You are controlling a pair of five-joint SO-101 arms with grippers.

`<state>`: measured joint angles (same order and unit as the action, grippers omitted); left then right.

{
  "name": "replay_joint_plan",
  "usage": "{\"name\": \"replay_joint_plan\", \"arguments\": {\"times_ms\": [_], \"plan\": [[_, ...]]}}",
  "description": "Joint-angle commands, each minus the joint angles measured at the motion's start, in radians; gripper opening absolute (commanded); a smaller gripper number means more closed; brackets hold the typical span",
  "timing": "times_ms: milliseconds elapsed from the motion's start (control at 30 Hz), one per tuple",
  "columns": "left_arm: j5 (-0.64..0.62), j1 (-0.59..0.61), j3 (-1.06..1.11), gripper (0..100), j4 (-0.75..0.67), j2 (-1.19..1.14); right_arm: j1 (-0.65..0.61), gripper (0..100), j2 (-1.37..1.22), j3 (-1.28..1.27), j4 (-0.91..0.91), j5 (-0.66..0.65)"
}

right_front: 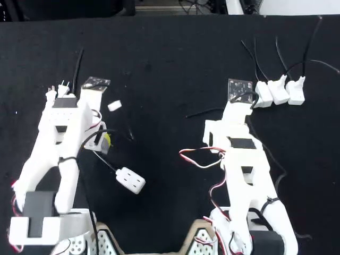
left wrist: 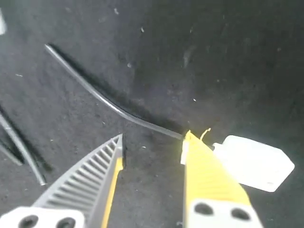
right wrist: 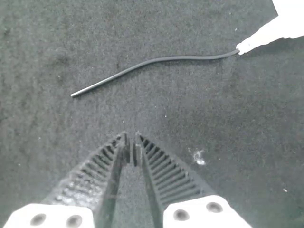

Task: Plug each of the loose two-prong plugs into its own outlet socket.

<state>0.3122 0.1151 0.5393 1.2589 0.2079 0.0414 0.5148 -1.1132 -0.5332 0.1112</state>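
A white outlet socket (right_front: 130, 180) lies on the black table in front of my left arm. My left gripper (left wrist: 152, 142) is open low over the cloth, far left in the high view (right_front: 58, 94). The white outlet socket lies just outside its yellow finger (left wrist: 199, 166), and the socket's black cord (left wrist: 95, 92) runs away across the gap. My right gripper (right wrist: 131, 140) is shut on nothing above a loose black cord (right wrist: 156, 61) that ends in a white plug (right wrist: 280, 26).
Three white plug blocks (right_front: 277, 90) with black cords sit side by side at the far right, next to my right arm (right_front: 239, 143). A small white piece (right_front: 114, 105) lies right of the left arm. Red and white wires (right_front: 199, 159) loop by the right arm.
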Motion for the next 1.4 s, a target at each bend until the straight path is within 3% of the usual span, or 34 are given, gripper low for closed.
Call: {"name": "replay_joint_plan", "arguments": {"times_ms": [0, 100, 300, 400, 833, 1367], "plan": [[0.017, -0.005, 0.002, 20, 0.008, 0.077, 0.015, 1.5, 0.033, 0.062, 0.021, 0.003], [0.068, -0.013, 0.044, 20, 0.017, 0.077, 0.015, 1.5, 0.033, 0.062, 0.021, 0.003], [0.459, -0.012, 0.142, 20, 0.138, 0.077, 0.015, 1.5, 0.033, 0.065, 0.021, 0.003], [0.483, -0.035, 0.16, 20, 0.14, 0.077, 0.015, 1.5, 0.033, 0.068, 0.021, 0.003], [0.06, -0.426, 0.288, 20, -0.175, 0.077, 0.095, 1.5, 0.033, 0.081, 0.023, 0.012], [-0.367, -0.447, 0.305, 20, -0.58, 0.075, 0.094, 1.5, 0.033, 0.081, 0.023, 0.011]]}}
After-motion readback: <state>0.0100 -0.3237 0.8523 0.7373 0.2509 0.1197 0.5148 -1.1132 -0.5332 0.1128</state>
